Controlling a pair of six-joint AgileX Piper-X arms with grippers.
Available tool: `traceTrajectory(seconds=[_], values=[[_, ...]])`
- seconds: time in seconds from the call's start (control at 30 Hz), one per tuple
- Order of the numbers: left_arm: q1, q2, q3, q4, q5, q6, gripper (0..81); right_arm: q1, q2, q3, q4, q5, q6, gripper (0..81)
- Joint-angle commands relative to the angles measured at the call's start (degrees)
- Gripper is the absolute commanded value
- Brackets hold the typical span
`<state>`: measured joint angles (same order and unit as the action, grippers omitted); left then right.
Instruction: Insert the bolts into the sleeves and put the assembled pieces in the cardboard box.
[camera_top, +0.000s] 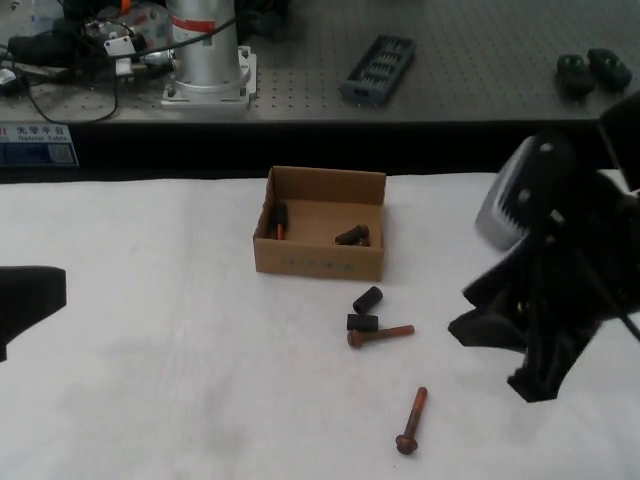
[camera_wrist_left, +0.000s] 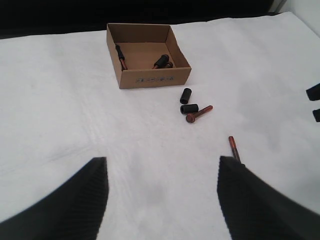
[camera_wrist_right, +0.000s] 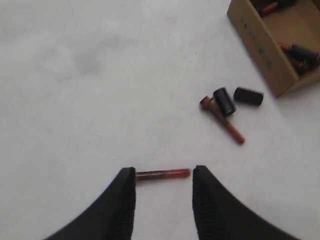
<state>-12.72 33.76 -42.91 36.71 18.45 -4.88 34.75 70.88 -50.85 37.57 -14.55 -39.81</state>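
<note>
Bolt (camera_wrist_right: 162, 173) loose on the white bench (camera_top: 150, 400), near the front, well clear of the cardboard box (camera_top: 320, 265).
Right end effector (camera_wrist_right: 163, 181) is spread open with the bolt framed between its fingers; left end effector (camera_wrist_left: 161, 167) gapes wide, empty. Stiff metal that'll probably roll, so I'd pinch mid-shank. Plenty of bare bench around it; other bolt (camera_top: 381, 334) and two sleeves (camera_top: 368, 298) sit nearer the box.

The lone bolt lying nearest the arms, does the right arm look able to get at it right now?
Probably yes. The right gripper is open, and its wrist view shows the bolt between the fingers, bare on the white cloth. Nothing lies on it; the other loose bolt lies apart.
</note>
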Motion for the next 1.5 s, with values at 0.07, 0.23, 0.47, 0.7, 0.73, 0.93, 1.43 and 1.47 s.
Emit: traceTrajectory(seconds=[0.07, 0.23, 0.47, 0.7, 0.73, 0.93, 1.43, 1.47], values=[[0.11, -0.04, -0.4, 0.07, -0.26, 3.44, 46.1, -0.22, 2.52, -0.16, -9.72, 4.36, -15.84, 28.4], [0.11, -0.04, -0.4, 0.07, -0.26, 10.15, 46.1, -0.6, 6.51, -0.16, -25.33, 6.06, -24.64, 28.4], [0.11, -0.04, -0.4, 0.07, -0.26, 14.64, 46.1, -0.6, 7.62, -0.16, -22.68, 4.51, -34.41, 21.8], [0.11, -0.04, -0.4, -0.07, -0.26, 17.68, 46.1, -1.27, 9.71, -0.16, -7.85, -2.65, -43.09, 19.6], [0.11, -0.04, -0.4, -0.17, -0.26, 17.8, 46.1, -1.27, 10.74, -0.16, -6.94, -2.82, -44.39, 19.6], [0.11, -0.04, -0.4, -0.38, -0.26, 17.78, 46.1, -1.27, 18.08, -0.16, -6.53, -2.79, -53.09, 19.6], [0.11, -0.04, -0.4, 1.9, -0.26, 17.78, 46.1, -1.27, 23.11, -0.16, -5.38, -2.79, -64.67, 25.1], [0.11, -0.04, -0.4, 2.25, -0.26, 17.78, 46.1, -1.06, 23.11, -0.16, -4.97, -2.79, -65.05, 26.7]])
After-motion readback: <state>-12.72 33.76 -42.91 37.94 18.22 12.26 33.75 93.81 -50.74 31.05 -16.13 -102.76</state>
